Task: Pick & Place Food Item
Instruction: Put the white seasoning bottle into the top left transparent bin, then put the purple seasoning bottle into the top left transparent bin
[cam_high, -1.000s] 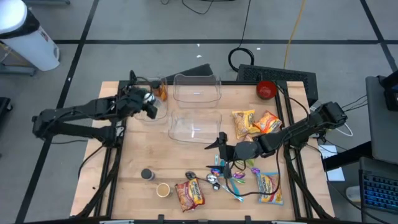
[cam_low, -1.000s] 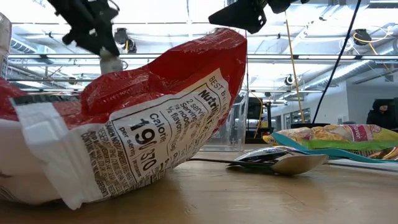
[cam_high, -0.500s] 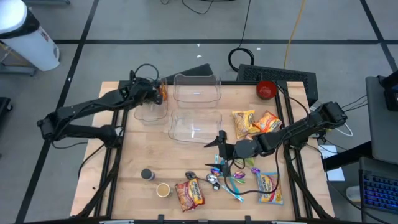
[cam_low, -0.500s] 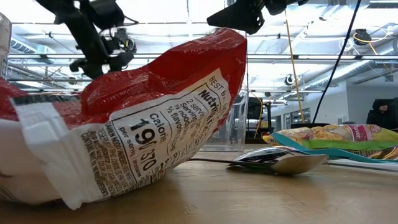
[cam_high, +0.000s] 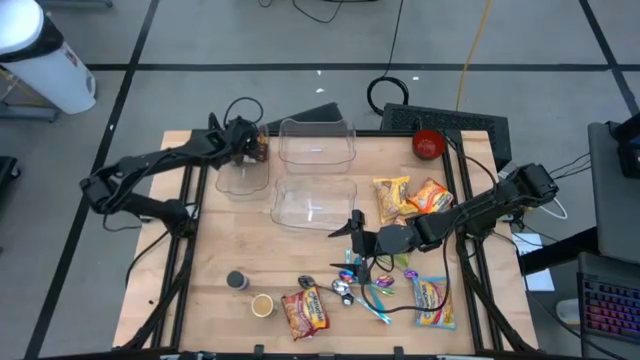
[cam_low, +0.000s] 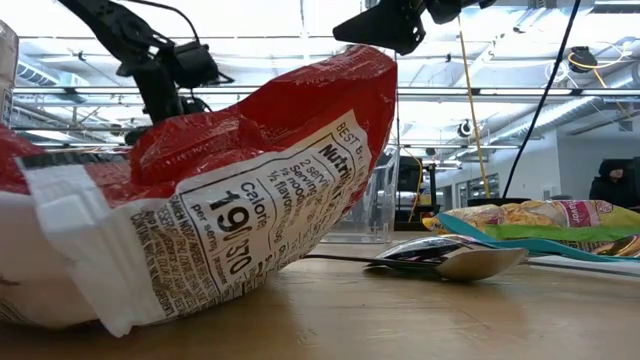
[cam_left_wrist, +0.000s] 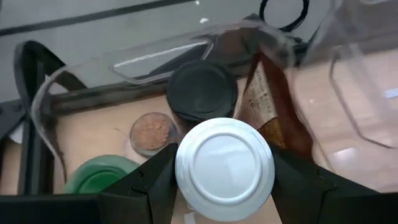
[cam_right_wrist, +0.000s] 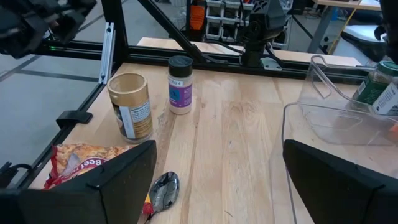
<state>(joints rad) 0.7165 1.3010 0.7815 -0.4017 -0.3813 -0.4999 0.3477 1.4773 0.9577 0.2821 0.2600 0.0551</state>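
My left gripper (cam_high: 243, 143) is at the table's far left. It is shut on a small jar with a round white cap (cam_left_wrist: 224, 168). Below it is a clear bin (cam_high: 243, 175) that holds a black-lidded jar (cam_left_wrist: 202, 92), a brown-topped jar (cam_left_wrist: 152, 132) and a green-lidded one (cam_left_wrist: 93, 177). My right gripper (cam_high: 355, 230) hangs open and empty over the table's middle, near the clear tub (cam_high: 315, 200). Snack bags lie at the right (cam_high: 392, 197) (cam_high: 430, 195) and near the front edge (cam_high: 306, 310) (cam_high: 432, 300). My left gripper pinches the white-capped jar between its two fingers (cam_left_wrist: 158, 180), one on each side of the jar's body just below the cap rim (cam_left_wrist: 186, 186). The wrist view looks straight onto the cap. The jar is being lowered in among the jars in the bin.
A third clear tub (cam_high: 318, 140) stands at the far middle and a red bowl (cam_high: 428, 144) at the far right. Spoons and wrappers (cam_high: 365, 285) lie in front of my right gripper. A small jar (cam_high: 237, 281) and a can (cam_high: 262, 305) stand near the front left.
My left gripper has gone down toward the clear bin with the white-capped jar. My right arm has kept still.
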